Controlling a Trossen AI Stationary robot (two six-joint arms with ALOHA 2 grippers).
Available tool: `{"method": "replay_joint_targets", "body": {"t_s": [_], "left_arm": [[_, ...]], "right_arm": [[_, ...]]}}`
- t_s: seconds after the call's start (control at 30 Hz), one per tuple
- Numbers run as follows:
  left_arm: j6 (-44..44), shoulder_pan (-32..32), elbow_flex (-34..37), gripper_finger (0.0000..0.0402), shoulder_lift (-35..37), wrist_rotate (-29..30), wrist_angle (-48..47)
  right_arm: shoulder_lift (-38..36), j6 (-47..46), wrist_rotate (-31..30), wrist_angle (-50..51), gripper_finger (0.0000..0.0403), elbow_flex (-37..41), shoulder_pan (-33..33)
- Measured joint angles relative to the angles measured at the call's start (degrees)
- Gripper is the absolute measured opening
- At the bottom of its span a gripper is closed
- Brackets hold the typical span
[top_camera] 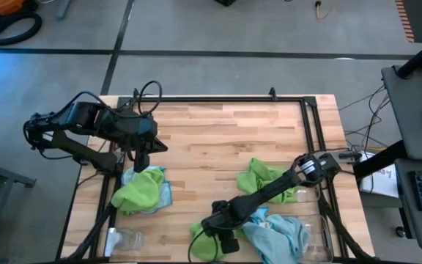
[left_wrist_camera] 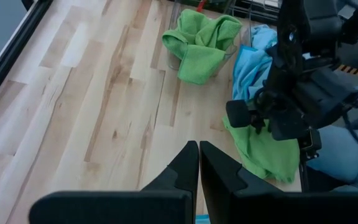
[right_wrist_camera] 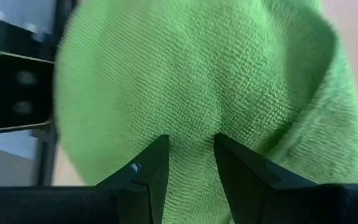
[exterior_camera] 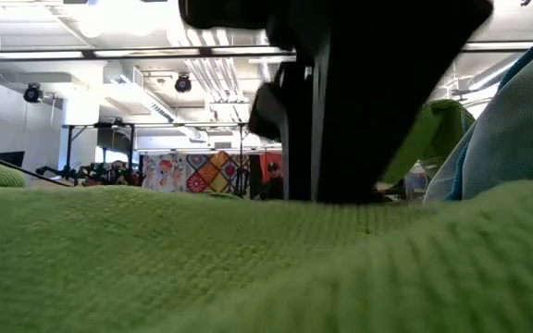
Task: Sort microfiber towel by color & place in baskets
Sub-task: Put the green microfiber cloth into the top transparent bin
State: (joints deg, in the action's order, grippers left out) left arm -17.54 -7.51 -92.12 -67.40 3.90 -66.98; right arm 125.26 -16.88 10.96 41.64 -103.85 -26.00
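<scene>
Right wrist view: right pincer (right_wrist_camera: 191, 158) spread over green towel (right_wrist_camera: 197, 74) at bench's 6 o'clock edge. Pick step; next, drop and pinch, carry to basket (top_camera: 315, 192) at 4 o'clock. Left pincer (left_wrist_camera: 199, 163) pressed together, idle.

The worktop (top_camera: 218, 139) is pale wood in planks, smooth with a soft sheen, framed by matt black metal rails (top_camera: 218, 98). The green towel (right_wrist_camera: 191, 81) under the right claw (right_wrist_camera: 191, 163) is cloth with a fine looped, nubbly weave, matt and soft. The claw's fingers (right_wrist_camera: 244, 171) look like dark matt plastic. Beside that towel, the blue towels (top_camera: 280, 235) are the same matt cloth, crumpled. The basket (top_camera: 321, 238) near them is clear glossy plastic.
</scene>
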Motion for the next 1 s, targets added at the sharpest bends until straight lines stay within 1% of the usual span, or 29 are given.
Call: {"method": "replay_joint_targets", "body": {"t_s": [0.2, 0.43, 0.5, 0.7, 0.8, 0.87, 1.0], "left_arm": [[0.05, 0.00, 0.00, 0.0000, 0.00, 0.00, 0.01], [0.06, 0.00, 0.00, 0.0000, 0.00, 0.00, 0.02], [0.06, 0.00, 0.00, 0.0000, 0.00, 0.00, 0.02], [0.06, 0.00, 0.00, 0.0000, 0.00, 0.02, 0.04], [0.06, 0.00, 0.00, 0.0000, 0.00, 0.00, 0.04], [0.06, 0.00, 0.00, 0.0000, 0.00, 0.02, 0.04], [0.06, 0.00, 0.00, 0.0000, 0.00, 0.02, 0.04]], "right_arm": [[2.25, 0.49, -0.03, -0.35, 0.0125, 0.00, 0.13], [2.70, 0.98, 0.91, -0.46, 0.0119, -0.03, 0.15], [2.70, 0.98, 0.94, -0.43, 0.0106, -0.02, 0.17], [2.70, 0.94, 1.07, -0.48, 0.0044, -0.02, 0.17], [2.68, 0.93, 1.15, -0.45, 0.0021, -0.04, 0.28], [2.40, 0.87, 1.29, -0.17, 0.0013, -0.02, 0.58], [0.74, -0.12, 1.18, 1.47, 0.0010, 0.13, 1.61]]}}
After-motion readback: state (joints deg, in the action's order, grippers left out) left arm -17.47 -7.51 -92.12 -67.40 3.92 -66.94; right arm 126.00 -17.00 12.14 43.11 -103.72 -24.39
